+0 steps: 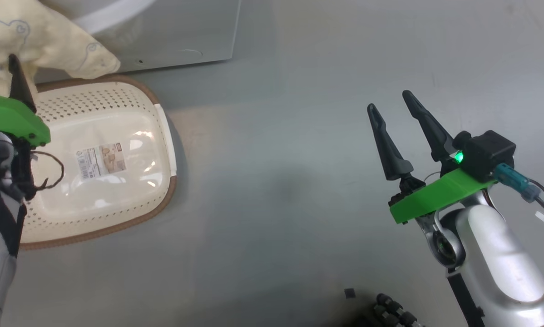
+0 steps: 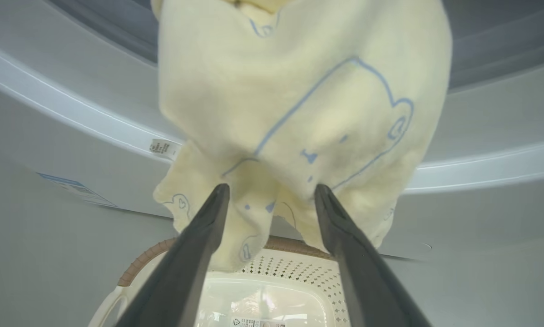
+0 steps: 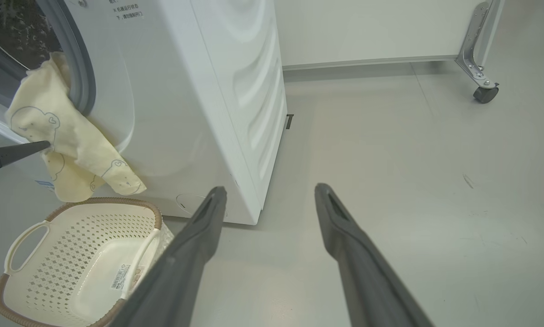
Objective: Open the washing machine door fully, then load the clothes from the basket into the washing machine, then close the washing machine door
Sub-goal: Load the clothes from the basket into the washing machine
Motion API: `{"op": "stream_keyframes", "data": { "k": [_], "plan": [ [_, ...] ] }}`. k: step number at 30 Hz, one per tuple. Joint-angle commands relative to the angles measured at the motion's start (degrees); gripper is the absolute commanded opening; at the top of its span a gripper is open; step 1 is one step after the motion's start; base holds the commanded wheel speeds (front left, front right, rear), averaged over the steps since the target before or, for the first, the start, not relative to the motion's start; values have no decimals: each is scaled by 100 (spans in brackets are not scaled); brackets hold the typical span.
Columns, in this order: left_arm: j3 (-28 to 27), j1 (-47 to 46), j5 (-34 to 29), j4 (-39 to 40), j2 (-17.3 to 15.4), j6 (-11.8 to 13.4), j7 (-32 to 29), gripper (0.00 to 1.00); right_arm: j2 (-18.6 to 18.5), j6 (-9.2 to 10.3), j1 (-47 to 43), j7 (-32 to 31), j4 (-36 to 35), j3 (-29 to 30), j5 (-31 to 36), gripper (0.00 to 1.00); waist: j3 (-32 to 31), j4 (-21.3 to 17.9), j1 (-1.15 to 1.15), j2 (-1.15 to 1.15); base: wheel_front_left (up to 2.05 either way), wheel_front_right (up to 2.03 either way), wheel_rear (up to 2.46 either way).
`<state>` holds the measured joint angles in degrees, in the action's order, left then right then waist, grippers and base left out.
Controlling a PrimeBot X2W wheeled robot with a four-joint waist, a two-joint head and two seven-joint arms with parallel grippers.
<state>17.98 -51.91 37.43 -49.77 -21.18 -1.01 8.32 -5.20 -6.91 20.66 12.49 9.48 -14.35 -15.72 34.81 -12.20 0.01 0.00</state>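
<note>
1. A pale yellow garment hangs out of the washing machine opening and droops over the basket on the floor.
2. Left gripper: fingers spread wide, tips right at the garment, clamping nothing.
3. Right gripper: spread wide, empty, above the floor.

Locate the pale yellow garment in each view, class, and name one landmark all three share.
Head view: garment at top left, above the basket.
Left wrist view: centre and top, hanging beyond the open left pincer, basket below.
Right wrist view: left side, draped from the washing machine opening, above the basket.
Shared landmark: the basket.
</note>
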Motion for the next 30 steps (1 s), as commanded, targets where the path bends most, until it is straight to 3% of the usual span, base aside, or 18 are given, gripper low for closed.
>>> {"op": "stream_keyframes", "data": {
  "k": [1, 14, 15, 17, 18, 30],
  "plan": [
    [-182, -196, 30, 54, -328, -26, 59, 100, 26, -58, 48, 70, -135, -90, -32, 100, 90, -58, -1, 0, 0, 0, 0],
    [-214, -703, 108, -486, -333, -225, 322, 100, 31, -58, 208, 173, -12, -172, -63, 100, 336, -111, -1, 0, 0, 0, 0],
    [-207, -726, 115, -529, -332, -246, 316, 78, 31, -58, 216, 177, -1, -179, -67, 100, 342, -117, -1, 0, 0, 0, 0],
    [-199, -771, 134, -609, -327, -281, 313, 17, 28, -58, 230, 186, 18, -188, -75, 100, 352, -124, -1, 0, 0, 0, 0],
    [-192, -792, 137, -648, -326, -292, 315, 0, 26, -58, 237, 190, 28, -191, -78, 100, 353, -127, -1, 0, 0, 0, 0],
    [14, -903, 93, -884, -212, -378, 164, 0, 11, -58, 208, 218, 96, -113, -52, 100, 241, -22, -1, 0, 0, 0, 0]
  ]
}}
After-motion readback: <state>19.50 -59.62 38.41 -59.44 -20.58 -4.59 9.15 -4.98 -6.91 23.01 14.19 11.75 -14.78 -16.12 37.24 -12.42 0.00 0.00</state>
